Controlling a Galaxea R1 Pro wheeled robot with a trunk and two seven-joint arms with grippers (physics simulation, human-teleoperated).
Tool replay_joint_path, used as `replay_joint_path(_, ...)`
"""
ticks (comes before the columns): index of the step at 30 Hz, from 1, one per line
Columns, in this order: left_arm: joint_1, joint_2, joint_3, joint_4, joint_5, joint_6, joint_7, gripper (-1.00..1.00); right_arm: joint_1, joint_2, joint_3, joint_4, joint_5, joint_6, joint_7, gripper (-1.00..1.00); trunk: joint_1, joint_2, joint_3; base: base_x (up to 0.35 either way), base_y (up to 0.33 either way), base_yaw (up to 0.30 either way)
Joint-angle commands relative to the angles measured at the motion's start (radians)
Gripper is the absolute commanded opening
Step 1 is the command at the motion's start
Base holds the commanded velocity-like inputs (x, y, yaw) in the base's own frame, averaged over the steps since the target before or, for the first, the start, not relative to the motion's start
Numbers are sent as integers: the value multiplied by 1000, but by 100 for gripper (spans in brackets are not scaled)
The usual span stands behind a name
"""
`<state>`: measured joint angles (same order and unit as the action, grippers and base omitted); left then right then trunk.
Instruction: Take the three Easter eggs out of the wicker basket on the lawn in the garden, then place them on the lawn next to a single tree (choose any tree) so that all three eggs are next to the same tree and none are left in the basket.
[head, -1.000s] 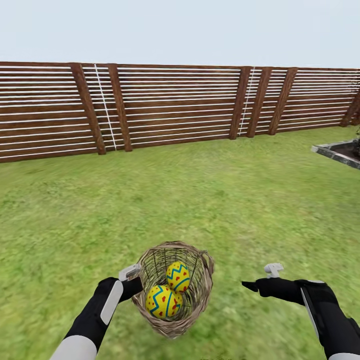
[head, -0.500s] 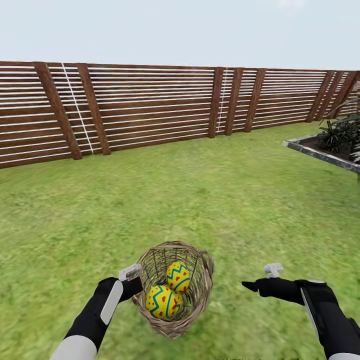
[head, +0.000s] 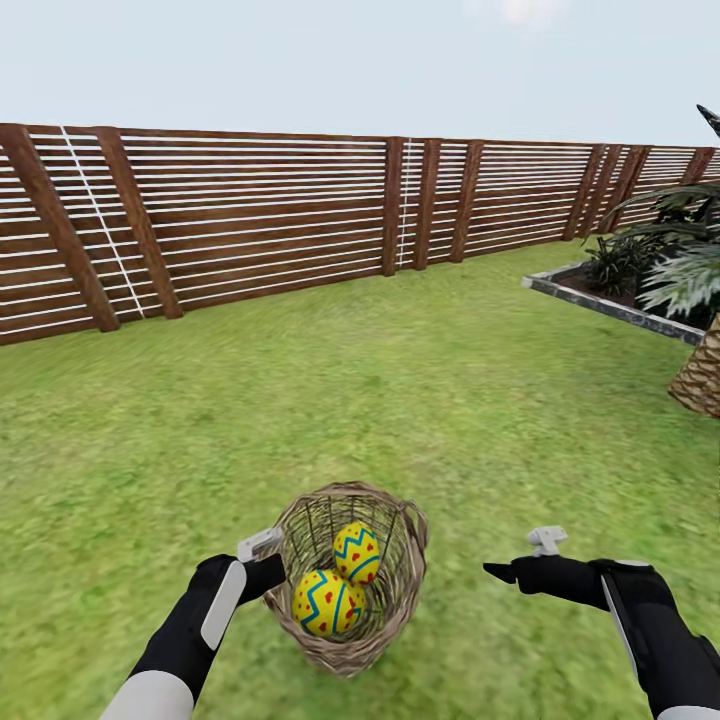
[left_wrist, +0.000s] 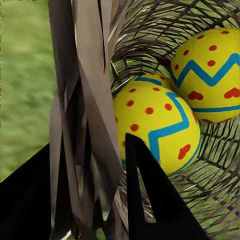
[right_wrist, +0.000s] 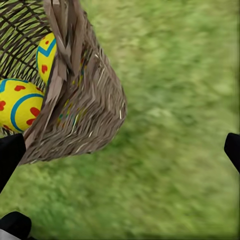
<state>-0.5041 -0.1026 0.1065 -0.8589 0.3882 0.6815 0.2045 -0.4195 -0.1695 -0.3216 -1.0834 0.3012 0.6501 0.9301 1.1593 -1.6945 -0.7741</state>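
The wicker basket (head: 348, 578) hangs above the lawn (head: 400, 400), carried by the left gripper (head: 266, 558), whose fingers are closed on the basket's rim — in the left wrist view one dark finger (left_wrist: 150, 195) sits inside the weave and the other outside, with the wall strands (left_wrist: 85, 115) pinched between them. Two Easter eggs show inside the basket in the head view, just beyond the left gripper: the nearer egg (head: 327, 603) low in the basket and a second egg (head: 356, 553) touching it from behind; in the left wrist view a sliver of a third egg (left_wrist: 152, 80) peeks out between those two. The right gripper (head: 520, 560) is held out well to the side of the basket, apart from it, its fingers spread wide and holding nothing; in the right wrist view the basket's outer wall (right_wrist: 85, 105) lies between its fingertips (right_wrist: 232, 150). Farther out, grass runs to a slatted wooden fence (head: 300, 220), and beyond the right gripper stand a stone-edged planting bed (head: 600, 305) and a scaly palm trunk (head: 702, 375).
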Motion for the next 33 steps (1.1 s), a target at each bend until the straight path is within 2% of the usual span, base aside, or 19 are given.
replay_joint_path(1,-1,-1,2,-2,15,3,7,-100,-1,1,-2,-1,9,3,9,100,0,0,-1,0,0,-6)
replay_joint_path(7,-1,-1,2,0,15,4,7,-100,-1,0,-2,-3,8,3,13,100,0,0,1,0,0,-51)
replay_joint_path(33,-1,-2,2,-2,15,4,7,-100,-1,0,-2,-3,7,3,15,100,0,0,30,0,0,-234)
